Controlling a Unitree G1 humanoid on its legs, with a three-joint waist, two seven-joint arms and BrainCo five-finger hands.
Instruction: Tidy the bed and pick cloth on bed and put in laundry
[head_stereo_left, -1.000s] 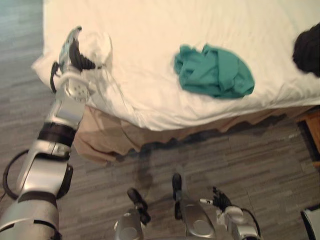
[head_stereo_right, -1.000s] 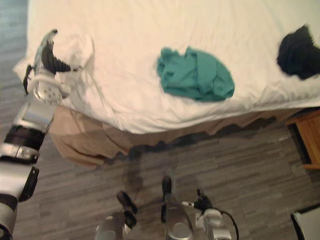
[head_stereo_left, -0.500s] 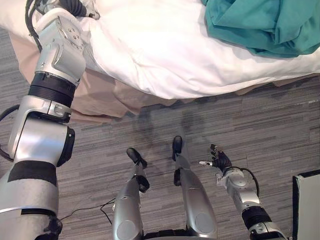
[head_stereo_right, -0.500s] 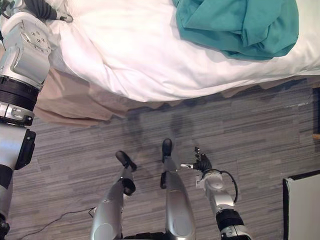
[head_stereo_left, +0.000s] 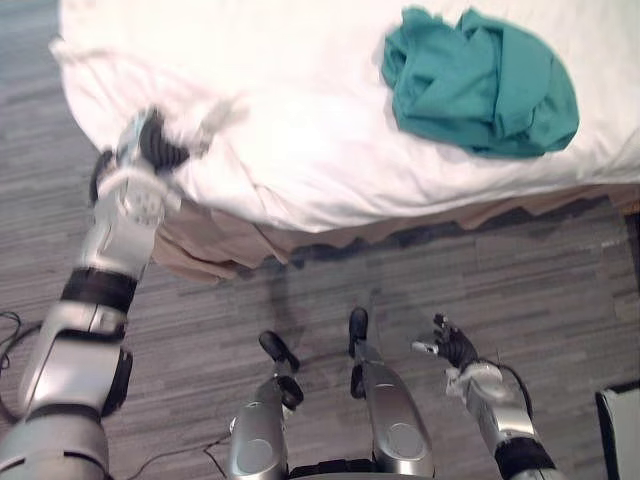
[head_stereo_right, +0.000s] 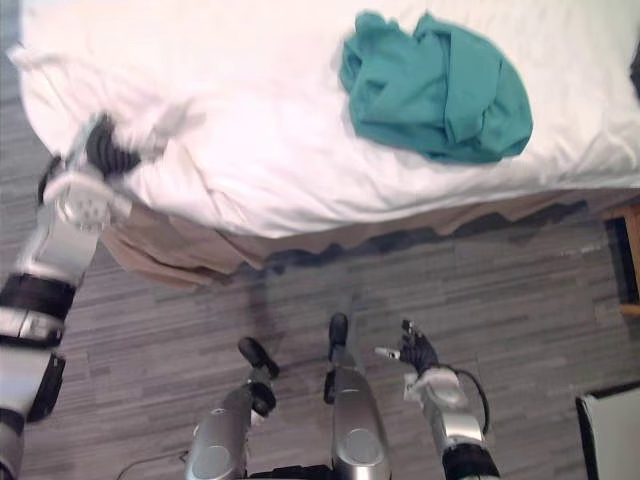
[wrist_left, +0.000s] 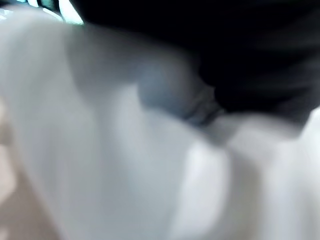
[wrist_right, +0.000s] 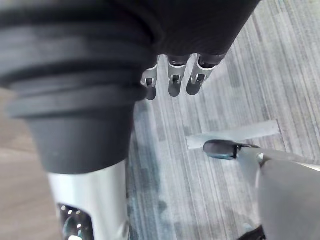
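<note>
One teal cloth (head_stereo_left: 480, 80) lies crumpled on the bed (head_stereo_left: 300, 50), well apart from the left hand (head_stereo_left: 150, 152), half-open on the white sheet (head_stereo_left: 215, 115) at the corner, while the right hand (head_stereo_left: 450, 346) hangs slack-fingered and empty above the floor (head_stereo_left: 570, 290).

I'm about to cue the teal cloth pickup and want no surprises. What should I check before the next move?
1. Teal cloth on the bed, free of both hands: ok.
2. Right hand empty, fingers relaxed, low over the floor: ok.
3. Left hand at the sheet corner, free of it: cannot tell.
4. Sheet flat: not ok, rumpled by the left hand.
5. Laundry drop spot: cannot tell; a pale box at the floor's edge may be it.
</note>
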